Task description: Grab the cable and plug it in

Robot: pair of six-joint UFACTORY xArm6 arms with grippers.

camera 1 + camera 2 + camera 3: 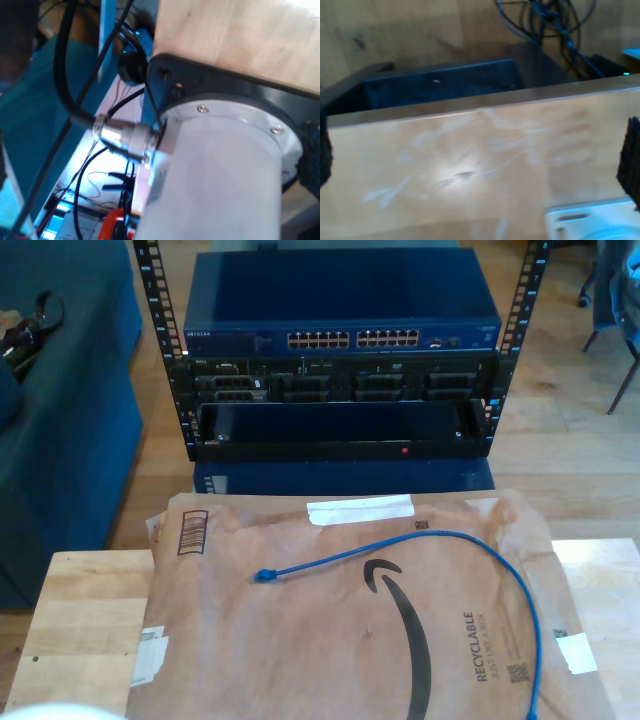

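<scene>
The blue Ethernet cable (440,550) lies ungrasped on the brown paper mailer (300,640), well apart from the rack switch (340,337); both my grippers are open, so grasping and plugging both remain.

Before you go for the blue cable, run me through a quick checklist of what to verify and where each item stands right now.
1. Cable lies free on the brown paper mailer, nothing resting on it: ok.
2. Plug end exposed, toward the exterior view's left: ok.
3. Switch in the rack faces the table, ports unobstructed: ok.
4. A free port for the plug: ok.
5. My second gripper open, pads wide apart over bare wood: ok.
6. My first gripper's jaw state: open.
</scene>
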